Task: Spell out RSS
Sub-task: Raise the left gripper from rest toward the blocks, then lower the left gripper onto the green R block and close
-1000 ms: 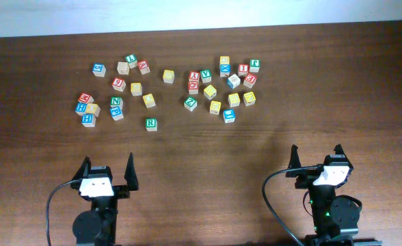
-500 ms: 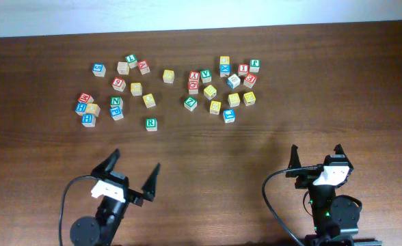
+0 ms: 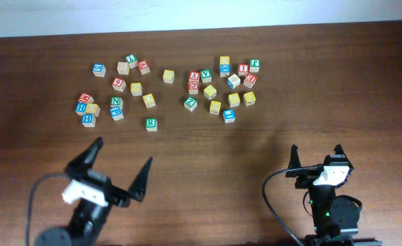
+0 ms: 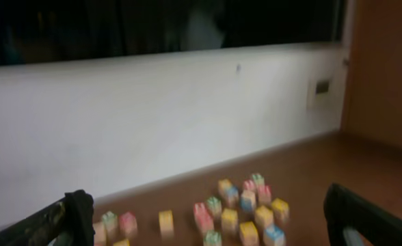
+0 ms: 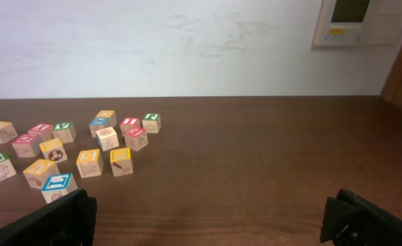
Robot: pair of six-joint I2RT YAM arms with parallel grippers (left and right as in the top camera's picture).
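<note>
Reaching with the left gripper (image 3: 122, 153), wide open and empty, looks right: R (image 3: 150, 124) sits alone just far-right of it, so move over it before going down. Can't read which yellow cubes (image 3: 210, 92) are S. Right gripper (image 3: 316, 150) is open and empty too.

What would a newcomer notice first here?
A scatter of small coloured letter cubes spreads across the far half of the dark wooden table. One green R cube sits apart from the rest, nearest the arms, towards the left. The left hand and right hand hang open and empty at the near edge, the left one skewed at an angle.
</note>
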